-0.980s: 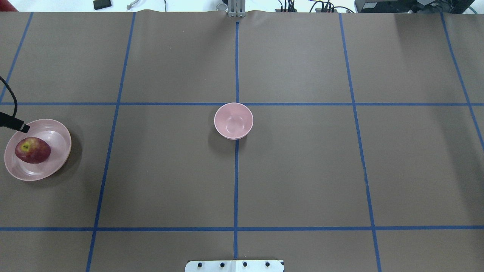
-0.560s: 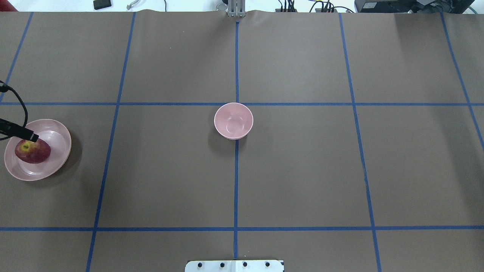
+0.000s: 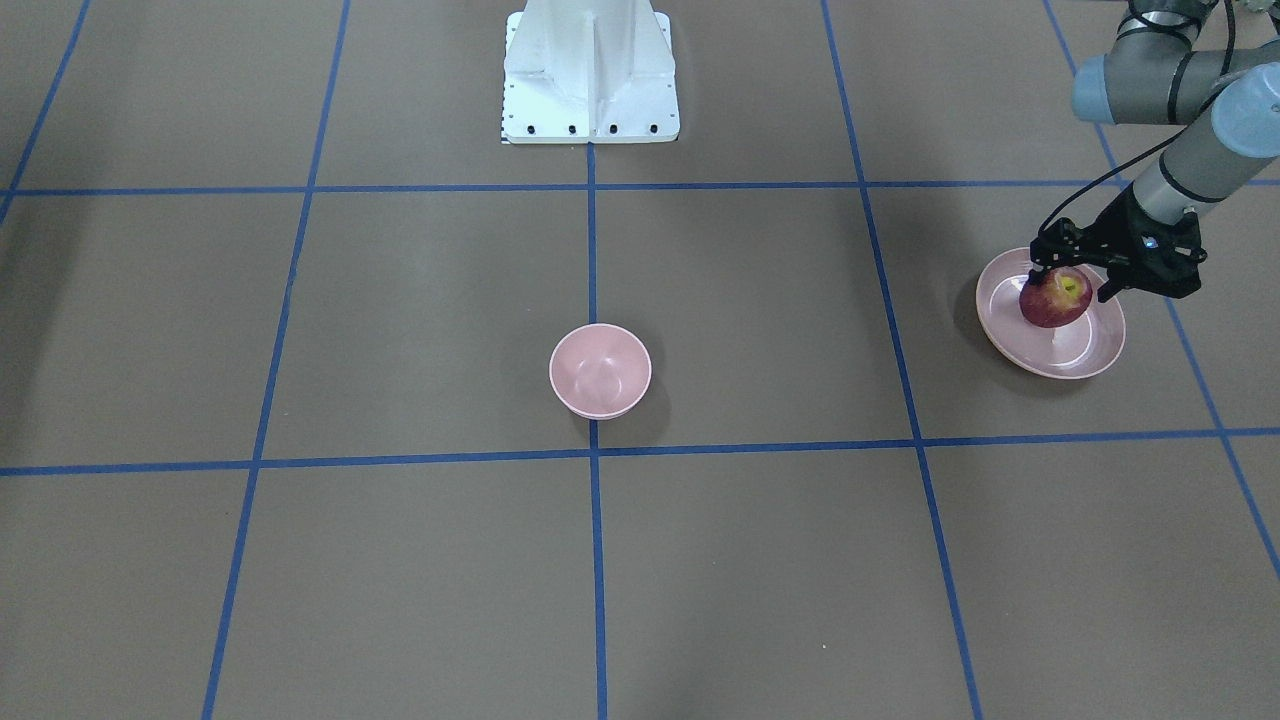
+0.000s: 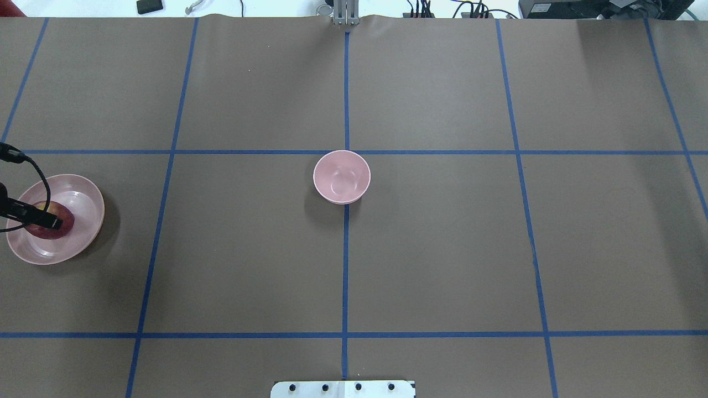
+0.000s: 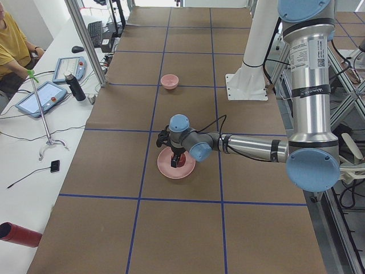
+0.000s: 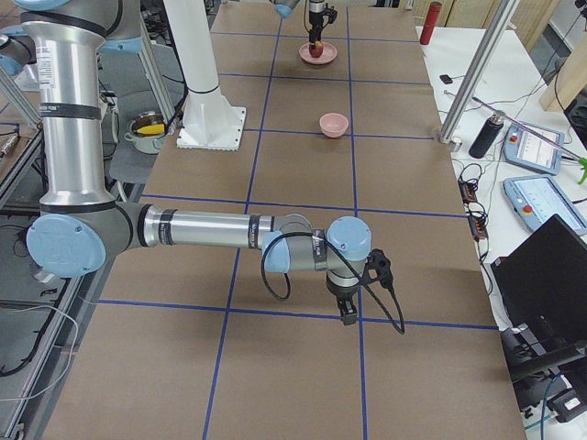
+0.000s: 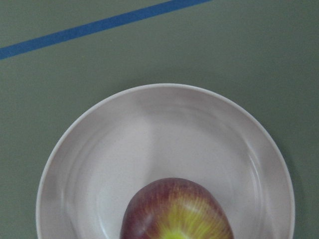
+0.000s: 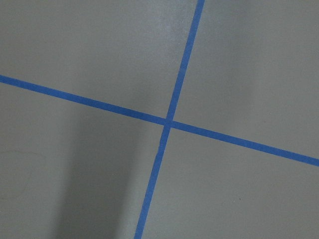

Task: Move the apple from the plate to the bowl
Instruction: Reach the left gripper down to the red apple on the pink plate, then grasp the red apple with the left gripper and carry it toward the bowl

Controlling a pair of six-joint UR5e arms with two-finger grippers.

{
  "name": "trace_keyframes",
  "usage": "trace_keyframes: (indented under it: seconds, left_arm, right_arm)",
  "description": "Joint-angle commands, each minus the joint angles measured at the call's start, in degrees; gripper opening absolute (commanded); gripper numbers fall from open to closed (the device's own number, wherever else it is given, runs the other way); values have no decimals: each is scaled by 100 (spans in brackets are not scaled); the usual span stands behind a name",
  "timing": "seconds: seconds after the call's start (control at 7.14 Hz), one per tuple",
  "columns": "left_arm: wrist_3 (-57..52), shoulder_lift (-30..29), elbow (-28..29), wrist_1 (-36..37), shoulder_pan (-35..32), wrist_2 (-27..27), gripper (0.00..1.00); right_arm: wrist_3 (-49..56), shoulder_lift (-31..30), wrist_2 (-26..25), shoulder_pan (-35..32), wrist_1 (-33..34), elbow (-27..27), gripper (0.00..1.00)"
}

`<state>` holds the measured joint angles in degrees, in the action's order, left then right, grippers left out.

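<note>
Lighting's pretty even and bright from overhead, soft shadows beside the bowl (image 4: 341, 177) and plate (image 4: 83, 221). Left wrist view looks greenish, apple (image 7: 177, 211) a bit soft up close.

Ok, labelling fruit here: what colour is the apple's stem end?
Yellow-green, streaking into dark red; the apple shows best in the left wrist view.

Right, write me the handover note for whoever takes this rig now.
Left tool: open, down over the apple, a finger on each side; no grip yet.
Right tool: low over the table, away from the job; cannot tell if open or shut.
Apple sits on the plate; bowl is empty, mid-table.
Done: approach only.
To do: grip, lift, carry to bowl, release.
</note>
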<state>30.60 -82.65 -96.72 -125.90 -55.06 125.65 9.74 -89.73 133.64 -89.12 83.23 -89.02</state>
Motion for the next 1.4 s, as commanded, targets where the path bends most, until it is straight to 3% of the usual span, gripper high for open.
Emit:
trace_keyframes:
  seconds: [0.0,0.14,0.28,0.42,0.7,0.84,0.98,1.26]
  left_arm:
    - [8,-110,258,-215,101,-5,97]
    - [8,-137,259,-216,136,-5,69]
    - [8,-146,250,-224,136,3,30]
    - [16,-146,198,-224,128,3,5]
    - [25,-138,-239,-102,92,91,0]
    - [121,-198,-546,325,92,65,0]
    - [731,-573,-871,947,101,13,0]
    - [1716,-1556,-910,1609,284,-14,0]
  right_arm:
    - [-16,0,-5,0,0,7,100]
    - [-25,0,-5,0,0,7,100]
    - [-42,0,-5,0,0,7,100]
    - [-51,0,-5,9,0,7,100]
    - [-69,-70,-22,0,-9,7,100]
    - [-69,-79,-23,9,-9,7,100]
    - [-69,-123,-14,9,-26,-10,100]
    - [-86,-123,-14,9,-26,-19,100]
